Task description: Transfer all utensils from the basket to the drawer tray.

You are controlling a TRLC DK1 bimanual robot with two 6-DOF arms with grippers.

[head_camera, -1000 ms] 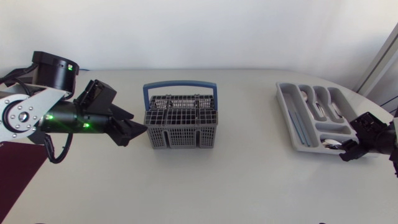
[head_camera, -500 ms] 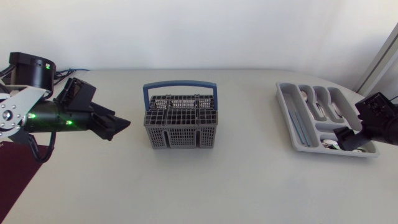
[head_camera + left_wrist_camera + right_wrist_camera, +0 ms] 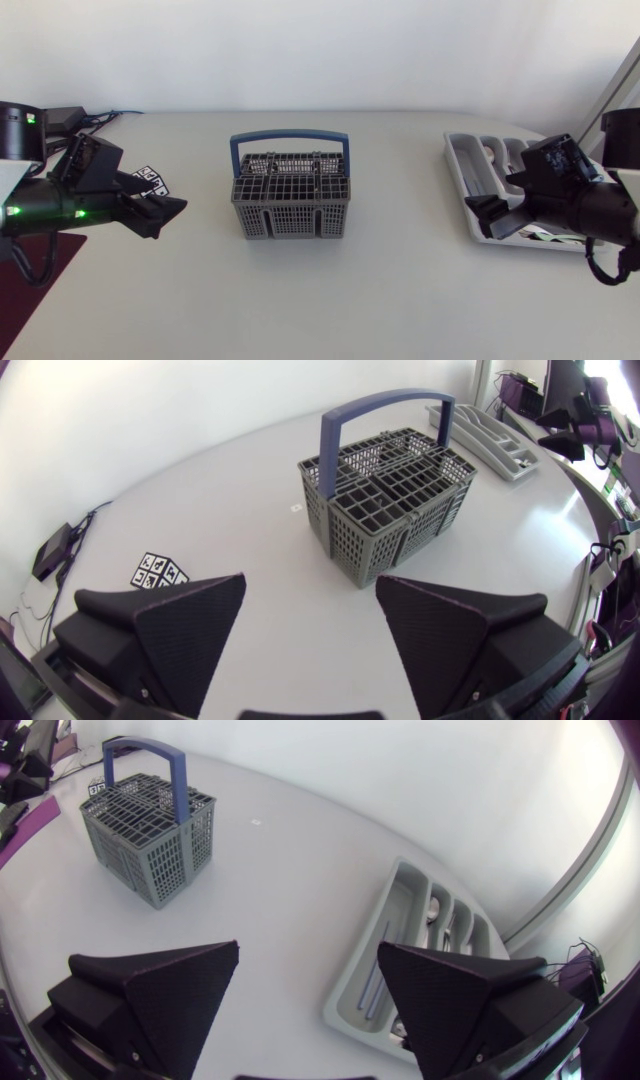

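The grey mesh basket [image 3: 290,195] with a blue handle stands mid-table; no utensil shows above its compartments [image 3: 390,500]. At the right lies the light grey drawer tray [image 3: 458,155], with cutlery [image 3: 505,160] in its slots. My left gripper [image 3: 168,217] hangs open well to the left of the basket, pointing at it, nothing between its fingers [image 3: 190,630]. My right gripper [image 3: 480,218] is open and empty over the tray's near left corner. In the right wrist view the tray [image 3: 400,890] lies ahead of the gripper [image 3: 310,990] and the basket [image 3: 150,825] farther off.
A small cube with black-and-white markers [image 3: 150,180] lies on the table by my left gripper, also seen as the cube [image 3: 160,570] ahead of the left fingers. A cable [image 3: 105,115] runs along the back left edge.
My left arm has drawn back leftward, away from the basket. My right arm has swung from the tray's near right corner to its left side, and its fingers have spread wider.
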